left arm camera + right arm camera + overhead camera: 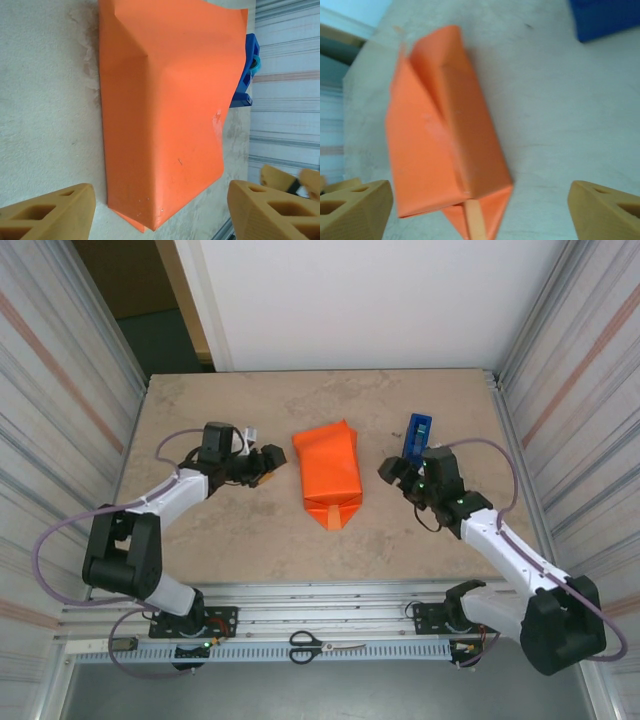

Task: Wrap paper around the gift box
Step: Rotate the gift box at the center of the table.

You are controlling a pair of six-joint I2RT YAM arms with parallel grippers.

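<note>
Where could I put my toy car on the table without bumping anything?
The table is bare along the back wall, and between the wrapped paper and the front rail. The middle is crowded: left pincer, paper, right pincer, blue tape holder.

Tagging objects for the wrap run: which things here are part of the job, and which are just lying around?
Job:
- paper, folded into a parcel (box hidden, presumably inside)
- blue tape dispenser, probably for sealing
- left gripper and right gripper, both open, either side of the parcel

Lying about:
- scissors on the front rail
</note>
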